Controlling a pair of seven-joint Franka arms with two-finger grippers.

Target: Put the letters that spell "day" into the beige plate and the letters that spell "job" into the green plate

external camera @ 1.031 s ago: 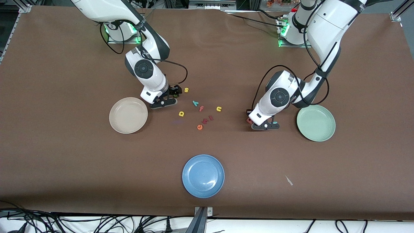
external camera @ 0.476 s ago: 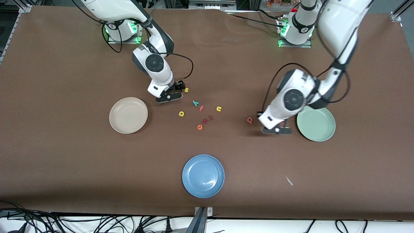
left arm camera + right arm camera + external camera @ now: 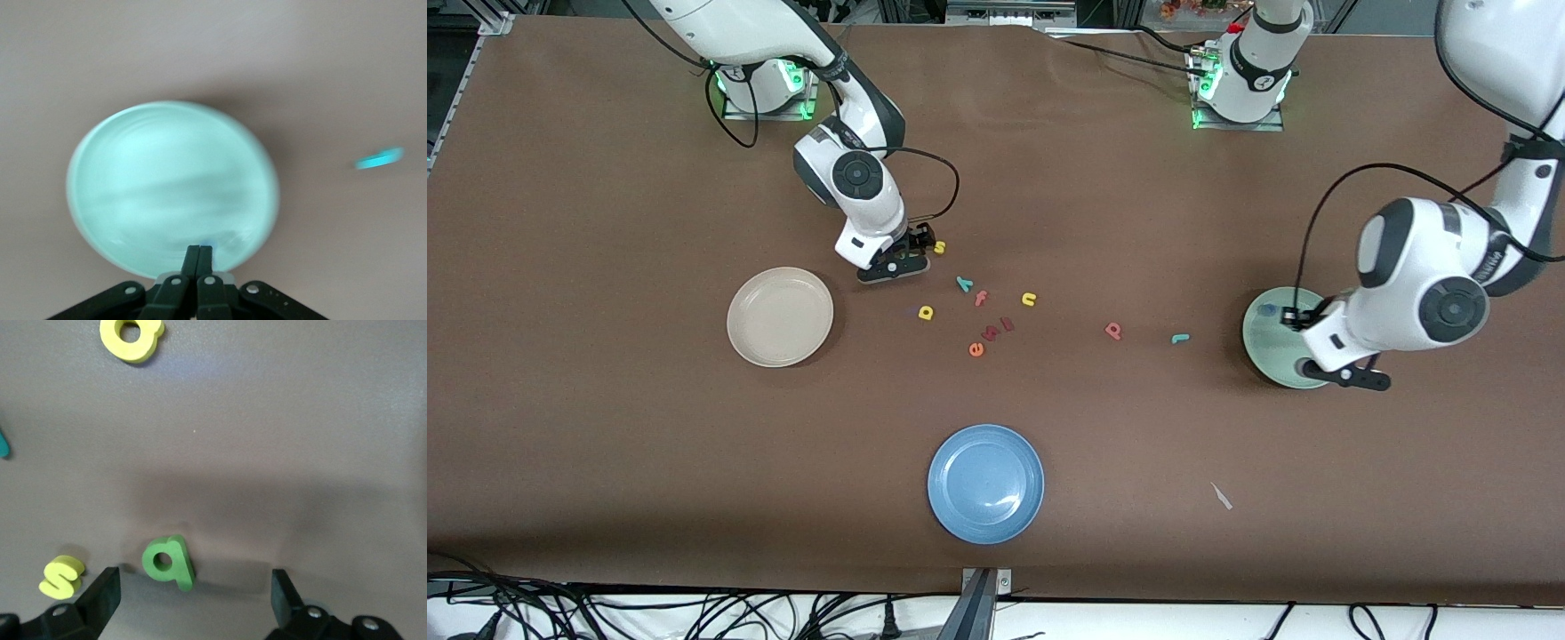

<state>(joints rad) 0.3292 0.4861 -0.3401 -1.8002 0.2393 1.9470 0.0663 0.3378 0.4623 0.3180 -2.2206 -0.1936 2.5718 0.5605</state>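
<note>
Brown table (image 3: pixel 605 178) — pale mint green plate (image 3: pixel 1272 356) under pinched-together left end effector (image 3: pixel 199 257); right end effector (image 3: pixel 193 590) spread.

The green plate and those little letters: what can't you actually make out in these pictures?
- Green plate: the left tool and its arm cover part of it in the front view; motion blur smears it in the left wrist view.
- Blue speck on that plate: too small to read.
- Dark green letter: hidden under the right tool in the front view.

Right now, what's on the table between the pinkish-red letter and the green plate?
Only the teal hooked "j" lies between the pinkish-red letter and the green plate; front view shows bare table around it.
</note>
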